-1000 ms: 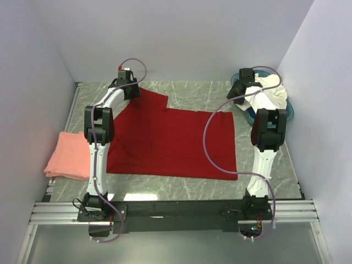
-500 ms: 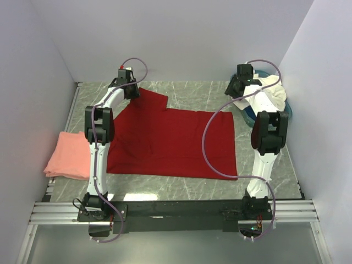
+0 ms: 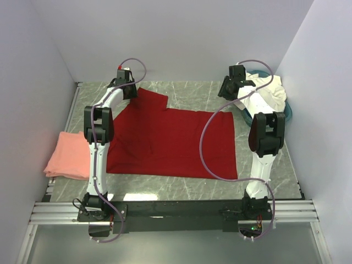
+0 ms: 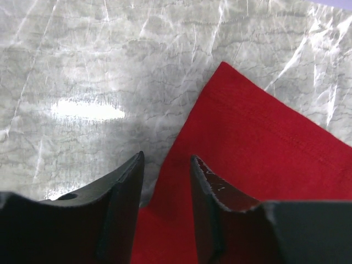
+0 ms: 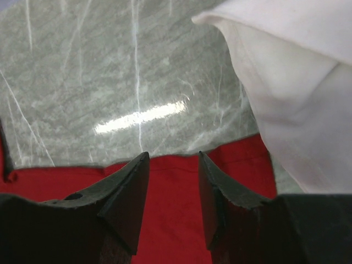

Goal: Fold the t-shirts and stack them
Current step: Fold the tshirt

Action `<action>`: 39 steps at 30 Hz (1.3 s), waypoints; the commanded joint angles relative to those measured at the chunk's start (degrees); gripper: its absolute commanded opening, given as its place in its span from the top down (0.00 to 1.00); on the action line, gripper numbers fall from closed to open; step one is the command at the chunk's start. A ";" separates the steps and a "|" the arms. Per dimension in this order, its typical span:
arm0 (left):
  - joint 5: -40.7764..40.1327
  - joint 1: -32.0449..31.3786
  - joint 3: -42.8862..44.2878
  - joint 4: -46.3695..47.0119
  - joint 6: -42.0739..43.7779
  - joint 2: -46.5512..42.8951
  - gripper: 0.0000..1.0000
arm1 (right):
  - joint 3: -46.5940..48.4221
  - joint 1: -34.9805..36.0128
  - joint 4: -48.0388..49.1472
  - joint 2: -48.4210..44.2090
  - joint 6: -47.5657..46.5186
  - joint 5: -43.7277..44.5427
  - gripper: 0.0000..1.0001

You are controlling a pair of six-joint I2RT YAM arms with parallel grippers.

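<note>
A deep red t-shirt (image 3: 170, 140) lies spread flat on the marble table. My left gripper (image 3: 127, 91) is open over its far left sleeve. In the left wrist view the fingers (image 4: 166, 157) straddle the sleeve's edge (image 4: 264, 148). My right gripper (image 3: 228, 88) is open above the shirt's far right corner. In the right wrist view the jaws (image 5: 173, 155) stand over the red hem (image 5: 176, 209), beside hanging cream-white cloth (image 5: 291, 99). A salmon-pink t-shirt (image 3: 66, 157) lies folded at the left. Cream-white t-shirts (image 3: 269, 91) are piled at the back right.
The round blue basin (image 3: 290, 113) holds the white pile against the right wall. White walls close in the table on the left, back and right. The metal rail (image 3: 176, 209) with both arm bases runs along the near edge.
My right gripper has moved left, away from the basin and white pile, toward the red shirt's far right corner. The left arm has not moved.
</note>
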 commanded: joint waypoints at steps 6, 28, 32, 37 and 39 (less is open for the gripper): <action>3.22 -0.17 3.96 -4.70 0.49 1.26 0.62 | -3.99 0.76 1.53 -5.97 -0.57 1.39 0.52; -1.50 0.18 -2.02 0.05 -1.80 -6.91 1.00 | -11.73 2.00 1.01 -8.44 0.57 4.02 0.53; -3.54 1.14 -4.31 1.63 -2.59 -9.38 1.00 | -10.94 1.91 -0.66 -6.76 0.31 6.39 0.53; -2.92 1.93 -3.79 1.46 -2.94 -9.91 1.00 | -10.23 0.51 -0.14 -4.22 0.04 6.58 0.52; -2.92 2.02 -3.43 1.37 -2.94 -9.82 1.00 | -9.88 0.15 -0.05 -3.34 -0.22 6.49 0.52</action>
